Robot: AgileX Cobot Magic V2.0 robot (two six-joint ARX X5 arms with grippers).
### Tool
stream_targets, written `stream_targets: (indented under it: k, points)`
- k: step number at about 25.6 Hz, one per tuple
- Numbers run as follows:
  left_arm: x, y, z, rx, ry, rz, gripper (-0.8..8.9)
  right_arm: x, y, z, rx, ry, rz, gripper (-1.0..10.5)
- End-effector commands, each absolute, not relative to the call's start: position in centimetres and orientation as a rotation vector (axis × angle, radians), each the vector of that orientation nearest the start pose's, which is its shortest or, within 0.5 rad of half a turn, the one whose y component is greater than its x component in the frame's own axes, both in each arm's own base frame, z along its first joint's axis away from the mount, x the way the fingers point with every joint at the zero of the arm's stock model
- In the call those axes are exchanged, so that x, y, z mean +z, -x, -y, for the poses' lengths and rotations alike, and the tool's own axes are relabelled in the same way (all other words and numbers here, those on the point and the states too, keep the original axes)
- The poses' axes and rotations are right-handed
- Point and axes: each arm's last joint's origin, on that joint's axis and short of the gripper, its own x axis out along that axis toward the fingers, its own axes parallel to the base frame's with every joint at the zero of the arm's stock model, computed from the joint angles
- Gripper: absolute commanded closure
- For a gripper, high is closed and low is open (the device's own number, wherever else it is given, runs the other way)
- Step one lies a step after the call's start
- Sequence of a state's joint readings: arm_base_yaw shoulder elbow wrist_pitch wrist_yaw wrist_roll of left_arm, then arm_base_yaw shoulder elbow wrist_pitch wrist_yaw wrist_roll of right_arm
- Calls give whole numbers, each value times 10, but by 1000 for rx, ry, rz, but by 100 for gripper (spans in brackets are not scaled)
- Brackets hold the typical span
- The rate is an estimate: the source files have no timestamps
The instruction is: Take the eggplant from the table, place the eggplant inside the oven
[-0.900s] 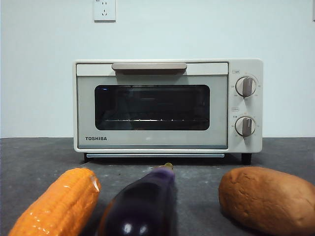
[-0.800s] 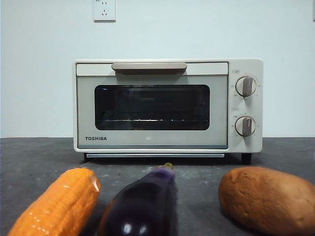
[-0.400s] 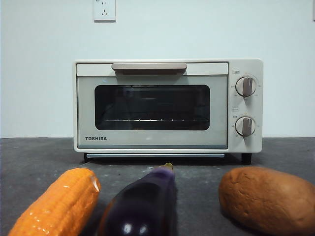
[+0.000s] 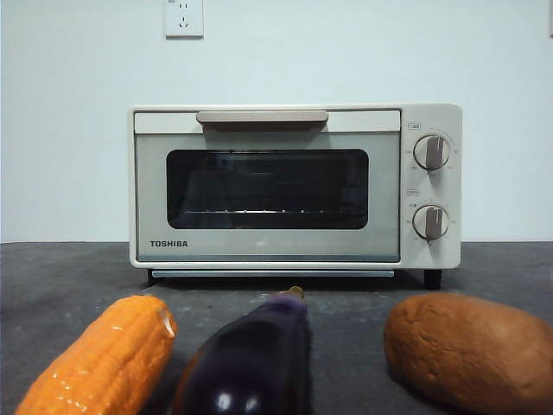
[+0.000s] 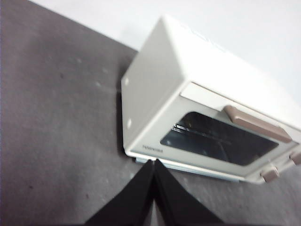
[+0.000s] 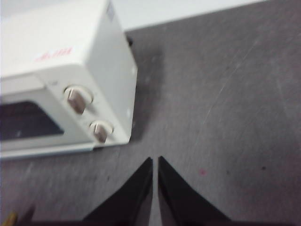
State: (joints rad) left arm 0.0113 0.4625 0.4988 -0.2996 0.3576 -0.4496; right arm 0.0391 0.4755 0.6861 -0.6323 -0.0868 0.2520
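The glossy dark purple eggplant (image 4: 251, 359) lies on the dark grey table (image 4: 60, 277) at the front centre, its brownish stem tip pointing toward the oven. The cream-white Toshiba oven (image 4: 294, 186) stands behind it with its glass door closed; it also shows in the left wrist view (image 5: 197, 117) and the right wrist view (image 6: 61, 80). My left gripper (image 5: 154, 162) is shut and empty, hanging above the table off the oven's left front corner. My right gripper (image 6: 155, 160) is shut and empty, above the table off the oven's knob side. Neither gripper shows in the front view.
An orange corn cob (image 4: 99, 359) lies left of the eggplant and a brown potato-like lump (image 4: 471, 350) lies right of it. A white wall with a socket (image 4: 183, 17) rises behind the oven. Bare table stretches on both sides of the oven.
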Motion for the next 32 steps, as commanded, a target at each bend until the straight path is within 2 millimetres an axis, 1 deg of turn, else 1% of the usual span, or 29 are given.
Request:
stream_targets:
  k: [1, 4, 7, 8, 12, 14, 16, 18, 19, 22, 24, 28, 32]
  points:
    - [278, -126, 10, -321, 447, -372, 808, 307, -104, -8, 114, -209, -480, 944]
    - [287, -136, 11, -357, 426, -446, 808, 316, -109, -10, 186, -207, -574, 944]
    - [293, -146, 12, -396, 420, -507, 807, 320, -114, -13, 269, -246, -668, 937]
    - [294, -148, 13, -402, 420, -520, 808, 320, -116, -14, 294, -263, -697, 918]
    - [297, -158, 18, -435, 418, -546, 808, 315, -125, -20, 416, -385, -818, 750]
    - [296, -161, 21, -450, 415, -562, 808, 312, -131, -24, 496, -415, -858, 671]
    - [293, -163, 25, -473, 410, -585, 808, 308, -139, -31, 591, -459, -910, 583]
    - [292, -164, 30, -498, 399, -596, 808, 308, -150, -40, 609, -517, -929, 512]
    - [292, -164, 31, -509, 390, -597, 808, 307, -154, -45, 634, -528, -933, 506]
    - [292, -163, 35, -529, 383, -603, 807, 307, -164, -66, 706, -531, -933, 506]
    - [292, -163, 36, -537, 380, -605, 807, 303, -168, -84, 695, -501, -963, 506]
    - [292, -163, 38, -546, 377, -607, 808, 283, -168, -132, 609, -366, -1038, 506]
    - [292, -163, 38, -547, 374, -607, 808, 260, -169, -175, 572, -299, -1129, 506]
